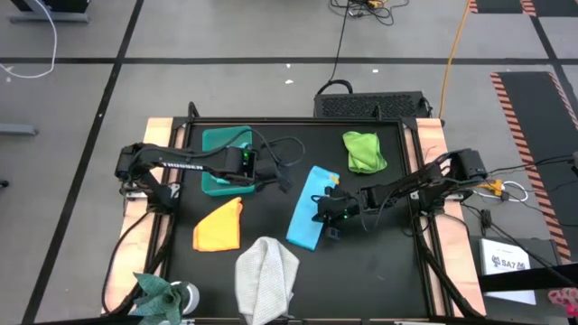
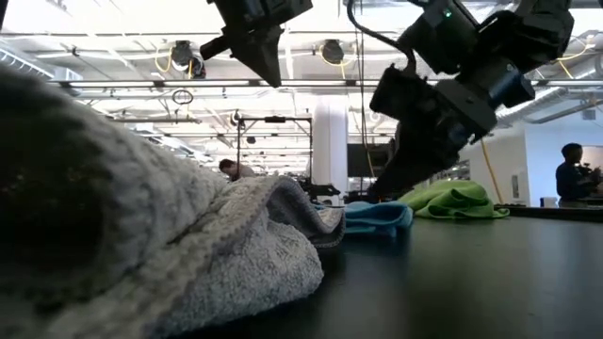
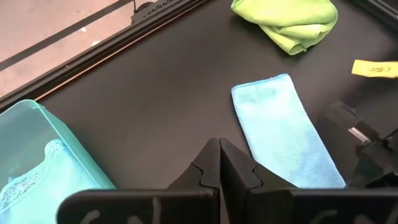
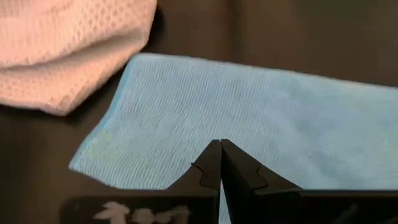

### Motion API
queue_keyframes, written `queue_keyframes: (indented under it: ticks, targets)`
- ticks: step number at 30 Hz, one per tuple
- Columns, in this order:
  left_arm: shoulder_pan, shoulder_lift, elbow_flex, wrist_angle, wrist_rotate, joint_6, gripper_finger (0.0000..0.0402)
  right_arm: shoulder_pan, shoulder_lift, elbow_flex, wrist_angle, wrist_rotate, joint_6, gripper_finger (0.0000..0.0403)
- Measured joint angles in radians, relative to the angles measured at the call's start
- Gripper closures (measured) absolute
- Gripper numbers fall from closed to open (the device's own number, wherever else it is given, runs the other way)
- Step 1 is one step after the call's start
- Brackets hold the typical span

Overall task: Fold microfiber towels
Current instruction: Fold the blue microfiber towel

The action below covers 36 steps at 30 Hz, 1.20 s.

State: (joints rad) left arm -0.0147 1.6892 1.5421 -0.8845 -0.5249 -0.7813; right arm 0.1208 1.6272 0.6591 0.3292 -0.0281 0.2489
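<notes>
The light blue microfiber towel (image 1: pixel 308 218) lies on the black table top (image 1: pixel 271 153) just right of the middle, folded into a long narrow strip that runs at a slant. The right gripper (image 1: pixel 327 213) hangs over the strip's right edge with its two dark fingers (image 4: pixel 221 171) pressed together, holding nothing; in the right wrist view the fingertips sit just above the blue cloth. The light grey knitted towel (image 1: pixel 266 275) is heaped at the front edge of the table, just beside the lower end of the blue strip; in the low view it fills the near foreground. The orange-yellow towel (image 1: pixel 219 227) lies flat left of the grey one, folded to a rough triangle. The lime green towel (image 1: pixel 363 151) sits crumpled near the back right corner, well apart from the others. The teal towel (image 3: pixel 28 177) rests inside a rigid teal plastic bin (image 1: pixel 217 140) at the back left of the table.

The left gripper (image 1: pixel 256 165) hovers at the right side of the bin, above the table, its fingers (image 3: pixel 217 168) closed on each other with nothing between them.

A grey-green plush toy (image 1: pixel 163 293) lies at the front left corner of the table. A yellow cable (image 1: pixel 456 45) crosses the floor beyond the table's far right corner. In the low view a person (image 2: pixel 571 174) stands far off in the room at the right, and another person (image 2: pixel 231 169) shows behind the grey towel.
</notes>
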Motion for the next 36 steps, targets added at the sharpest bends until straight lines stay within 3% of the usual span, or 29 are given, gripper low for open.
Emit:
queue_keyframes:
  ticks: [8,17,25,31,36]
  targets:
    - [0.0,0.0,0.0,0.001,0.001,-0.009,0.0398,-0.001,0.041,0.001,-0.048,-0.003,-0.012,0.0403]
    - [0.0,0.0,0.0,0.005,0.01,-0.009,0.0399,-0.002,-0.019,0.005,-0.276,-0.003,-0.14,0.0403]
    - [-0.001,0.0,0.0,0.005,0.011,-0.006,0.04,-0.002,-0.128,-0.001,-0.458,-0.001,-0.199,0.0403]
    - [-0.003,0.0,0.0,0.017,0.011,0.003,0.04,0.005,-0.237,-0.001,-0.474,-0.003,-0.201,0.0403]
    - [-0.023,0.013,0.0,0.043,0.01,0.059,0.0398,0.006,-0.346,0.0,-0.502,-0.078,-0.18,0.0403]
